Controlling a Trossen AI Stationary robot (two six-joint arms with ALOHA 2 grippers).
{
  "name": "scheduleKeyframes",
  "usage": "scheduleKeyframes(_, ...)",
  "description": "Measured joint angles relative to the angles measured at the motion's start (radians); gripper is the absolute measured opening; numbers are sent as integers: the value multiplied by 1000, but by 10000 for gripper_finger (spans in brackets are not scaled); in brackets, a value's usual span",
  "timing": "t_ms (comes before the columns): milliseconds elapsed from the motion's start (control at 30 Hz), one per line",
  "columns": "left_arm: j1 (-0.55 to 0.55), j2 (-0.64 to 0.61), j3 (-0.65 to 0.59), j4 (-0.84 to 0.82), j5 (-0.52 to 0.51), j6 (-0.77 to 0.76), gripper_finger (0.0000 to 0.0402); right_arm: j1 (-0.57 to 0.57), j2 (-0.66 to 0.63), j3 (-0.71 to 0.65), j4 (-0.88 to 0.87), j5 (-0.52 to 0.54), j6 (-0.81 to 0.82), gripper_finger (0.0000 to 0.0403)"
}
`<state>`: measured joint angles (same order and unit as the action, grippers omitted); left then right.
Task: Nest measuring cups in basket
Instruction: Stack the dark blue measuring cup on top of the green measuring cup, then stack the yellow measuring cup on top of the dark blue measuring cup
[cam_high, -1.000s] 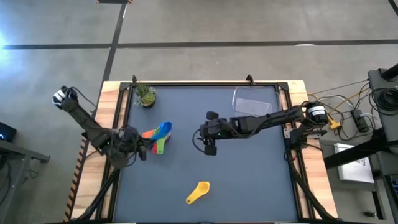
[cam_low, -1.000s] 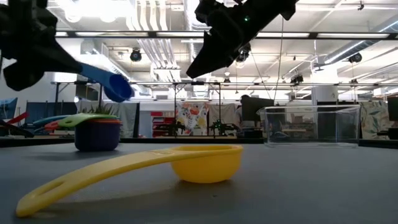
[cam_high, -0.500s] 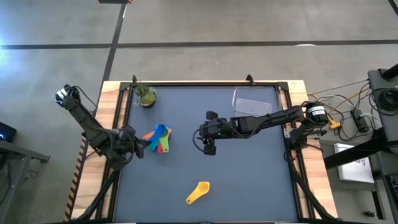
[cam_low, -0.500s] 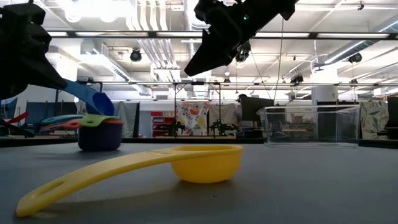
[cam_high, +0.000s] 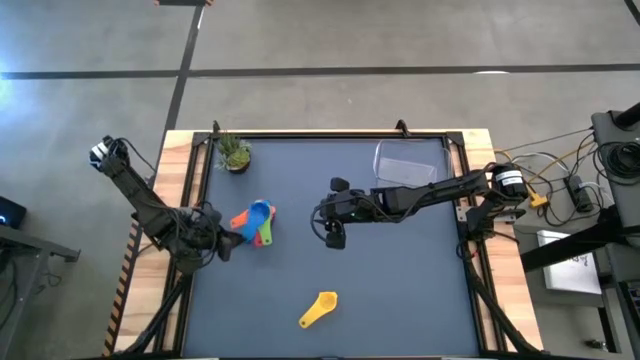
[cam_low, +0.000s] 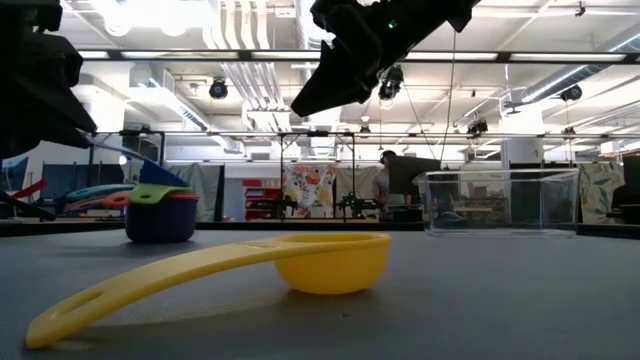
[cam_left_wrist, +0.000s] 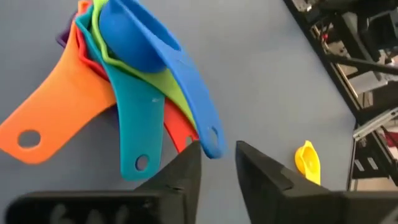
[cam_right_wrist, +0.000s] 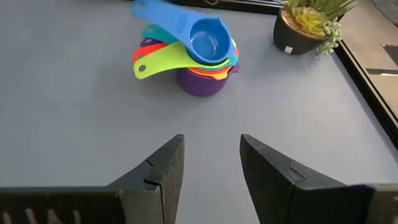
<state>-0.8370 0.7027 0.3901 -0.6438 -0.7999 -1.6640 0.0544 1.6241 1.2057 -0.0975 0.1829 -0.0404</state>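
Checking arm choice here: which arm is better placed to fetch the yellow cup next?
Probably the right. Its gripper hangs open over mid-table, with bare table between it and the yellow cup. The left gripper sits open at the stack's handles.

I'm working in a big open lab or workshop hall. Beyond my counter (cam_high: 400, 300) I see exposed ceiling ducts (cam_low: 240, 40), strip lights (cam_low: 560, 57) and a concrete floor (cam_high: 350, 40). Cables (cam_high: 560, 170) trail off the right side.
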Motion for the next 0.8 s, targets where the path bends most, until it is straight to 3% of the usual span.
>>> scheduleKeyframes(233, 0, -33, 0, -24, 53, 6, 164, 0, 0, 0, 0, 0, 15, 146)
scheduleKeyframes(400, 0, -60, 13, -24, 53, 77, 187, 10, -6, 0, -30, -16, -15, 141)
scheduleKeyframes(533, 0, -43, 62, 61, -26, 315, 187, 39, -22, 0, -94, -174, -64, 141)
scheduleKeyframes(667, 0, 16, 82, 302, -180, 676, 183, 77, -21, -1, -135, -366, -64, 139)
scheduleKeyframes(800, 4, 84, 82, 518, -205, 916, 180, 123, -21, -30, -136, -400, -30, 141)
